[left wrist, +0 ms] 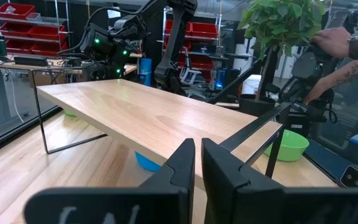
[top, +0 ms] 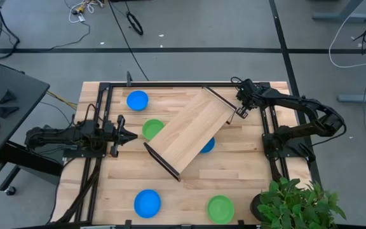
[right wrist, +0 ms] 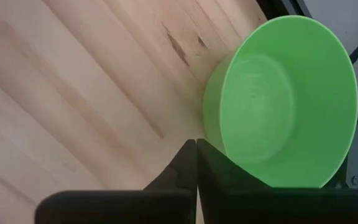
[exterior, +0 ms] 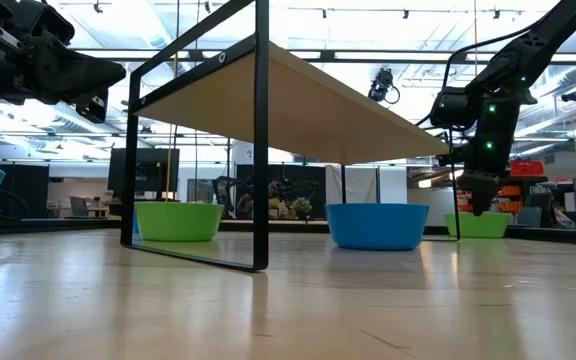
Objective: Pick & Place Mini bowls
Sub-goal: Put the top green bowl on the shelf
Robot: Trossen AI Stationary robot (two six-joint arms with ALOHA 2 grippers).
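Observation:
My right gripper (top: 240, 113) is at the table's far right, pointing steeply down, shut at the rim of a green mini bowl (right wrist: 284, 99) that stands on the table (exterior: 478, 225). The gripper hides this bowl in the high view. Other mini bowls stand on the table: a blue one (top: 137, 100) at the far left, a green one (top: 150, 129) and a blue one (top: 208, 145) partly under the wooden tray (top: 192, 130), and a blue (top: 147, 203) and a green one (top: 220, 208) near the front. My left gripper (top: 124, 135) waits at the left, level and shut. My right gripper has its two fingers closed together at the green bowl's rim (right wrist: 207, 134), on the side nearest the wrist camera. Both fingertips lie just outside the bowl. The fingers come from above, slanting. The bowl sits upright on the table.
The long wooden tray stands on black wire legs (exterior: 260, 150), diagonally across the table's middle, close to the right gripper. A potted plant (top: 297, 203) stands at the near right corner. A person's hand (left wrist: 334, 40) shows beyond the table.

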